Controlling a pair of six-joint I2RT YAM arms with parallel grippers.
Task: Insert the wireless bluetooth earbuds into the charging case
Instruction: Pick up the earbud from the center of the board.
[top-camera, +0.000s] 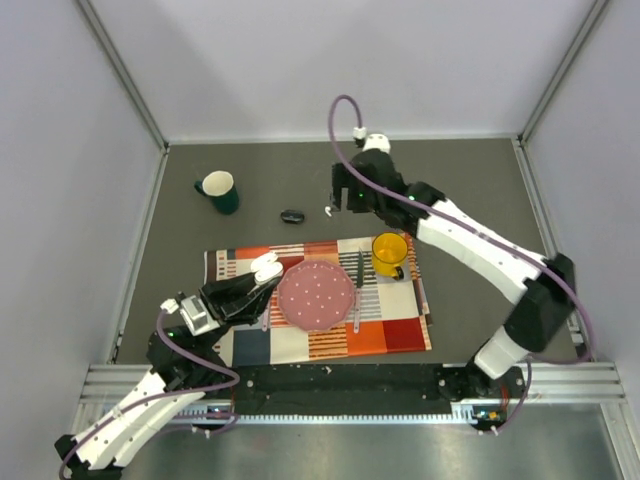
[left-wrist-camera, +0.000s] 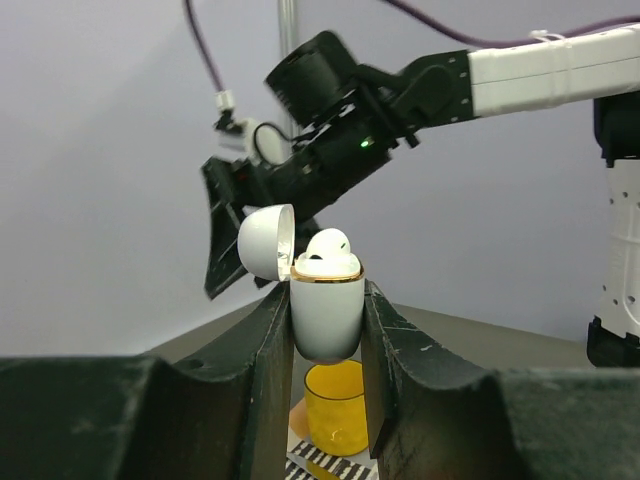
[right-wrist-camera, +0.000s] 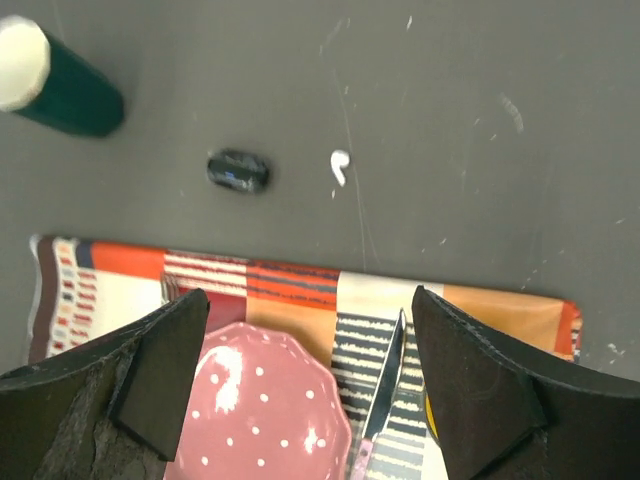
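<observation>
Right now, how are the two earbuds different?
The cased earbud sits in the open charging case, only its top showing; the loose earbud lies whole on the table. The cased earbud rides aloft in the left gripper; nothing touches the loose earbud. Both are white.

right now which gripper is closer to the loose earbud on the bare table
Right. The right gripper hovers open high above the loose earbud. The left gripper is well away over the cloth, shut on the charging case.

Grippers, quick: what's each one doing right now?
Left gripper: closed on the charging case, lid open, one earbud seated in it.
Right gripper: open, holding nothing; the other earbud lies loose ahead of it.
</observation>
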